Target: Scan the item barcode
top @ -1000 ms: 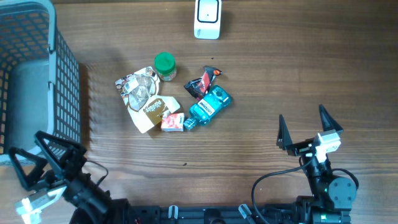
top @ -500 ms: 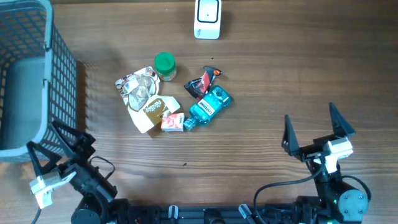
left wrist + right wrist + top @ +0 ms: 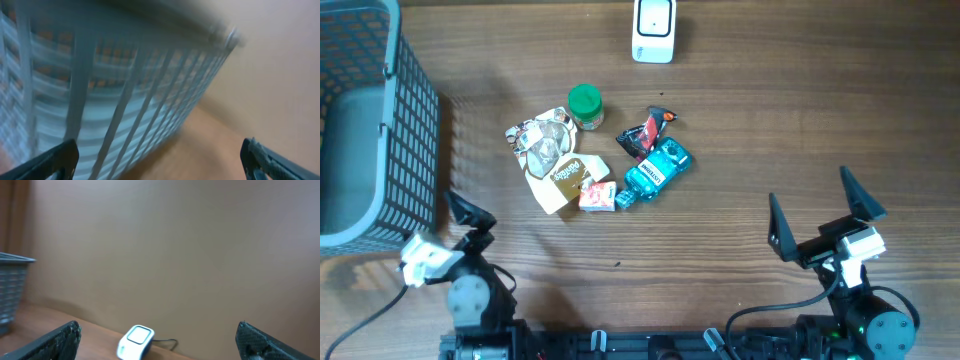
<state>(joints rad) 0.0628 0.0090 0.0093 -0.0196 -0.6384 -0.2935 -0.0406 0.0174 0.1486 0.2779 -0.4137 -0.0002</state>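
We watch the left hand [image 3: 157, 155] swing round beside the grey mesh basket [image 3: 420, 130], it and the right hand [image 3: 808, 188] both wide open and empty, so the teal plastic bottle [image 3: 655, 170] waits untouched on the counter [image 3: 770, 110].

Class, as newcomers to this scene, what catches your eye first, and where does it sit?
A jumble of small goods lies in the middle, a teal bottle and a green-capped jar standing out. A grey mesh basket fills the far left, and a white scanner sits at the far edge.
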